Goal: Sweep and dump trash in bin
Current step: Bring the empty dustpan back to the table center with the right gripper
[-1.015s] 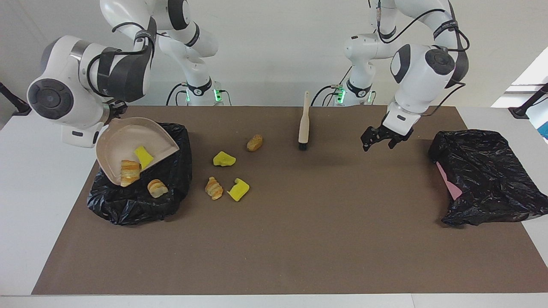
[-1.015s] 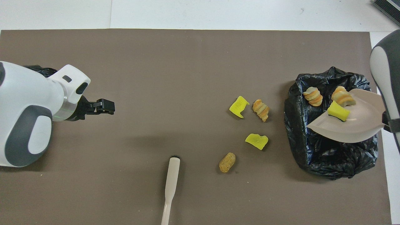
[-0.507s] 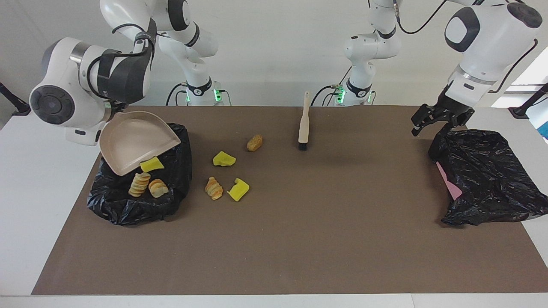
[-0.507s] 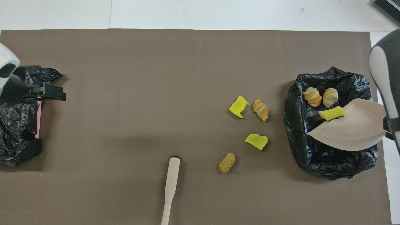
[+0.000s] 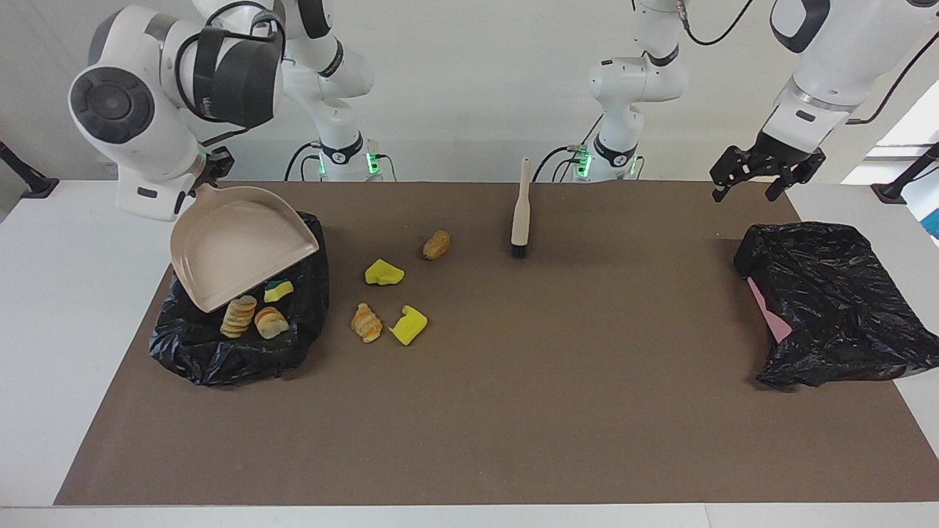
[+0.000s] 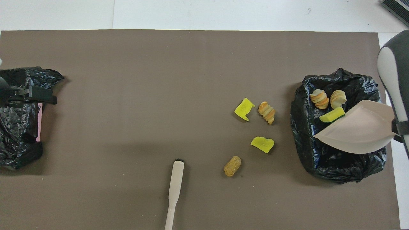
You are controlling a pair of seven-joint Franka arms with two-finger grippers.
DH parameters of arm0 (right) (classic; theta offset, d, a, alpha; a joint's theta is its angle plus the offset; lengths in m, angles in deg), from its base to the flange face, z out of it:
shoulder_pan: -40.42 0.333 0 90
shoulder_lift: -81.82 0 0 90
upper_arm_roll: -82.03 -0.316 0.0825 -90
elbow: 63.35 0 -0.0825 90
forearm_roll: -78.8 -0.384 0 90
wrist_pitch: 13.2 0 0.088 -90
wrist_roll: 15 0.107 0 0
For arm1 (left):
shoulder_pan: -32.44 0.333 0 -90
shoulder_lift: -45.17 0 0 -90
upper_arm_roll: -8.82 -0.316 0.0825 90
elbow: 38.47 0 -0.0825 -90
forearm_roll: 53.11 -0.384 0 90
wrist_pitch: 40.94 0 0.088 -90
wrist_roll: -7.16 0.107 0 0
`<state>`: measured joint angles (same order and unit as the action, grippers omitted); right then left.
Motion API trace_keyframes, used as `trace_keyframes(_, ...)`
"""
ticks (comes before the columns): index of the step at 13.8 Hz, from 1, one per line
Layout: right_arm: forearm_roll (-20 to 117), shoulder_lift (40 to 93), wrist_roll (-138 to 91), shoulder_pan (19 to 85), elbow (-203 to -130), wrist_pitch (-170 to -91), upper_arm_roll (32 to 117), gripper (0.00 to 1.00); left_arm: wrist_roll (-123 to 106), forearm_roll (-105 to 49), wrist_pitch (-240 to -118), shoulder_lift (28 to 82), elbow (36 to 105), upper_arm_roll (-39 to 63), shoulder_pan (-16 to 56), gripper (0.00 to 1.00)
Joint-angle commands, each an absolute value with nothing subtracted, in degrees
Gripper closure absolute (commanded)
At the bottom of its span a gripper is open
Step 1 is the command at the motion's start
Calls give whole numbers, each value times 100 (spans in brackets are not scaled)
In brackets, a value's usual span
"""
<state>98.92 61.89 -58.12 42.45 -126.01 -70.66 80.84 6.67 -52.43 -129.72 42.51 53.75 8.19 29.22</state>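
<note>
My right gripper (image 5: 209, 165) is shut on the handle of the beige dustpan (image 5: 235, 246), which hangs tilted and empty over the black bag bin (image 5: 220, 359) at the right arm's end. In the bin lie two croissant pieces (image 5: 238, 315) (image 6: 319, 98) and a yellow chunk (image 5: 279, 290). More trash lies on the brown mat beside the bin: a yellow chunk (image 5: 384, 272), a bread piece (image 5: 436, 244), a croissant piece (image 5: 366, 322) and another yellow chunk (image 5: 408, 325). My left gripper (image 5: 747, 189) hangs open and empty, raised over the edge of the other black bag.
A beige hand brush (image 5: 521, 213) lies on the mat close to the robots, bristles pointing away from them. A second crumpled black bag (image 5: 829, 308) with something pink under it sits at the left arm's end.
The croissant piece and yellow chunk slid out of the dustpan into the bin, and the pan rose a little. My left gripper swung up from above the mat near the left arm's end to over the other black bag.
</note>
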Motion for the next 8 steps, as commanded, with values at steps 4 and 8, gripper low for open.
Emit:
trace_keyframes(4,8760,6345,-4534,4656,-12681,-8507,7817,100,663,-5083,-12760,4087,5504,803,2936,0)
trace_keyframes(8,8645,6337,-2437,5570,-12812,-9309,7782,100,672,-4933,-12882,3806,5856,812,2849,0)
